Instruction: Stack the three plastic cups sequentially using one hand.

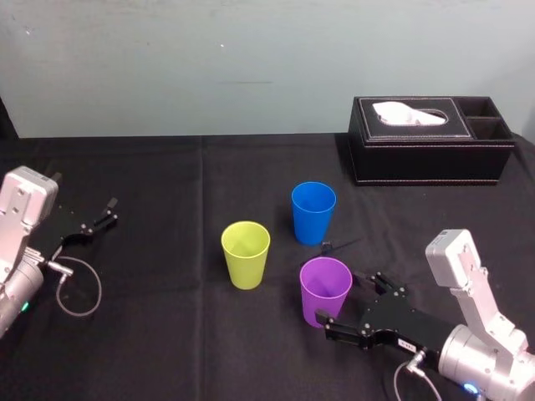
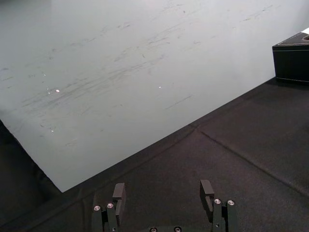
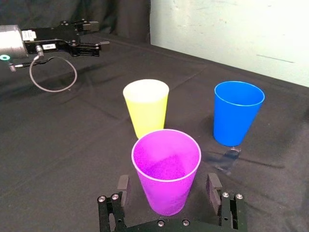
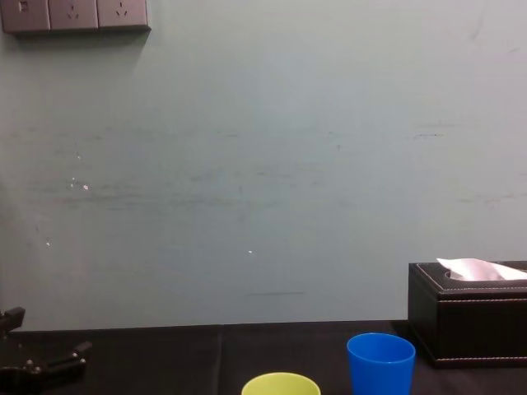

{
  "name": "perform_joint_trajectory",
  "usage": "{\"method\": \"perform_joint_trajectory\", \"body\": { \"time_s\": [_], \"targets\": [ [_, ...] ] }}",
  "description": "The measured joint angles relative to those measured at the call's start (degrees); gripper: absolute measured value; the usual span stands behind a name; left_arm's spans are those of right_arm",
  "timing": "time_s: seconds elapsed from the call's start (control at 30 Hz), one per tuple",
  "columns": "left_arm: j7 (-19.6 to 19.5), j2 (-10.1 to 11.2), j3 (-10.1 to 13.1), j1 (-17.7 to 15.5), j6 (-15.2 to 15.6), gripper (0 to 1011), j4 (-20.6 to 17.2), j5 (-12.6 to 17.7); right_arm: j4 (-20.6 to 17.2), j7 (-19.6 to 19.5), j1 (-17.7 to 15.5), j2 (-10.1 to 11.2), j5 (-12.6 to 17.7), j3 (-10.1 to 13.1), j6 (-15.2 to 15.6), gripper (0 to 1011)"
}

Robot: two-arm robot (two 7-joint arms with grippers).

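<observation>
Three cups stand upright and mouth-up on the black tablecloth [image 1: 167, 175], none stacked, all apart from each other. The purple cup [image 1: 325, 288] is nearest, a bit right of centre. The yellow-green cup [image 1: 246, 253] is to its left and slightly farther back, and the blue cup [image 1: 313, 211] is the farthest of the three.

The right gripper [image 1: 349, 301] sits low at the purple cup with its fingers spread wide, one on each side. The right wrist view is the useful one here: both fingers [image 3: 123, 186] have a gap to the cup wall, so nothing is gripped.

The left gripper [image 1: 104, 213] is parked far off on the left, over bare cloth. The left wrist view looks out towards the wall between its parted fingers.

As for writing, there's a small white sticker [image 1: 407, 342] on the right gripper's body and another one [image 3: 48, 47] on the left gripper. The print on both is too small to read.

A black tissue box [image 1: 430, 142] with a white tissue poking out sits far right by the wall. The chest view sees it side-on and adds a row of wall sockets [image 4: 74, 15] high up on the left.
</observation>
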Motion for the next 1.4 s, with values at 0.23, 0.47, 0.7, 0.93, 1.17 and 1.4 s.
{"method": "perform_joint_trajectory", "body": {
  "time_s": [0.23,0.47,0.7,0.93,1.17,1.4],
  "targets": [
    [0.0,0.0,0.0,0.0,0.0,1010,0.0,0.0,0.8,-0.2,1.2,-0.7,-0.3,-0.5,0.6,1003],
    [0.0,0.0,0.0,0.0,0.0,1010,0.0,0.0,1.2,-0.2,1.9,-1.1,-0.4,-1.1,0.8,1003],
    [0.0,0.0,0.0,0.0,0.0,1010,0.0,0.0,1.8,-0.4,2.5,-1.8,-0.9,-1.7,0.9,1003],
    [0.0,0.0,0.0,0.0,0.0,1010,0.0,0.0,2.6,-0.6,3.2,-2.4,-1.2,-1.9,1.0,1003],
    [0.0,0.0,0.0,0.0,0.0,1010,0.0,0.0,2.7,-0.6,3.4,-2.5,-1.3,-2.1,0.9,1003],
    [0.0,0.0,0.0,0.0,0.0,1010,0.0,0.0,2.6,-0.6,3.3,-2.4,-1.3,-2.0,0.9,967]
  ]
}}
